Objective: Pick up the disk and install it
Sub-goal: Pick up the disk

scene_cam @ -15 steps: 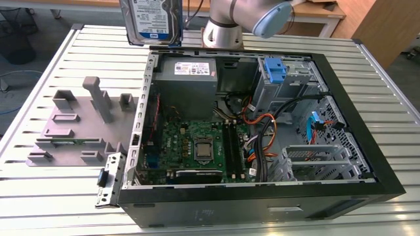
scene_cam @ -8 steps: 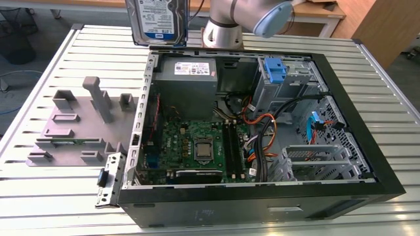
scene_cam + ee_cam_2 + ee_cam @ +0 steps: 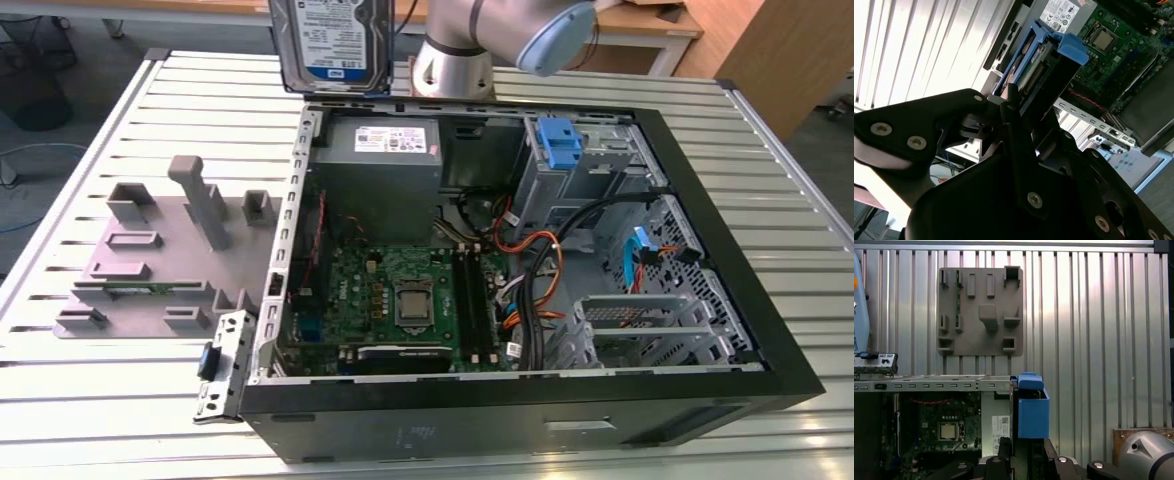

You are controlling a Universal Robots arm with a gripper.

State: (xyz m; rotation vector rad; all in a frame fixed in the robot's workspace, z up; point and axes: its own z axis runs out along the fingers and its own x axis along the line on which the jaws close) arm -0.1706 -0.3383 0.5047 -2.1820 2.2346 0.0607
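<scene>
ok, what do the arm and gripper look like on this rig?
The arm has silver-grey metal segments and rounded joints with light blue joint caps. The gripper is matte black, built from angular linkage plates with silver screw heads.

ITEM: disk (image 3: 334, 40) | BUILD: flat rectangular silver hard drive, white-and-blue label on its face, blue plastic carrier rails (image 3: 1033, 417) round its edges | POSE: upright on edge, label facing the exterior view | STATE: held aloft, not installed | LOCATION: above the slatted table (image 3: 134, 420), just outside the open computer case (image 3: 467, 425), near its power-supply corner
</scene>
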